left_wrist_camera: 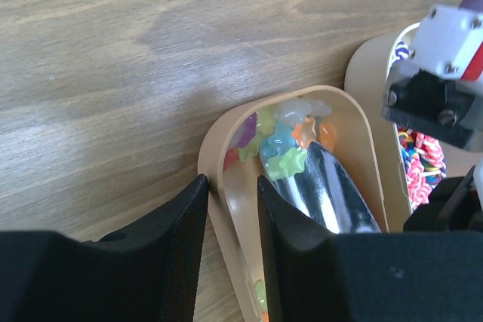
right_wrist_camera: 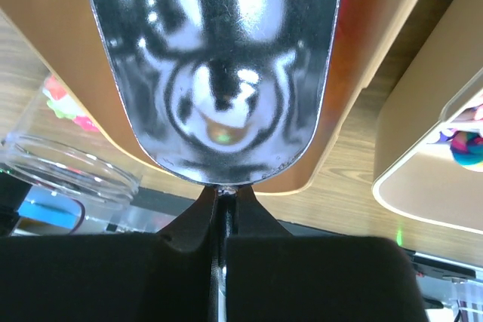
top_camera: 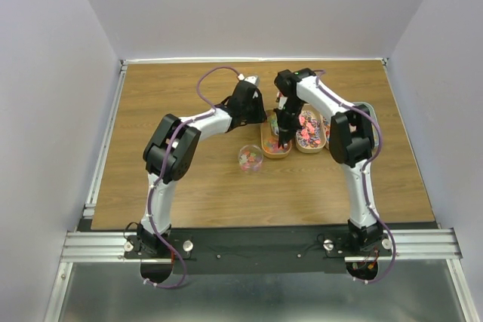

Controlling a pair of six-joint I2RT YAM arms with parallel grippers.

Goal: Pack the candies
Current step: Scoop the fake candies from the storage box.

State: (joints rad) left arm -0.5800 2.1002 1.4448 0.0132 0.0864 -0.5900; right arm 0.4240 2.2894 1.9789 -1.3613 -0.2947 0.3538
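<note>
Nearest the bases, on the wooden bench (top_camera: 189, 96), is a small clear round jar (top_camera: 250, 158) with some coloured sweets already in it. It stands just beside the near end of the tan oblong tray (left_wrist_camera: 210, 157), on that tray's left in the overhead view.

Left arm (top_camera: 173, 145): the left jaws straddle the tray's side wall, one finger outside and one inside. I judge them set loosely astride the wall to steady the tray.

Right arm (top_camera: 349, 137): the right jaws are pressed together on the thin handle of the shiny metal scoop (left_wrist_camera: 326, 186). The bowl sits inside the tray. From the right wrist view it looks empty, though I can't see its front lip.

The tiny multicoloured candies (left_wrist_camera: 285, 148) (green, blue, orange, purple, yellow) are heaped at the tray's rounded end. They are touching or just ahead of the scoop's tip, straight out from the right jaws.

Key relation: the scoop's long axis runs along the tray's long axis, mouth toward the heap. I judge the next move is a push forward along that line, then a lift and a swing to the jar on the left.

The right arm is the working one. The left only steadies.

Farther right is a second tan oblong tray (left_wrist_camera: 370, 73) holding more sweets. It sits close beside the first.
</note>
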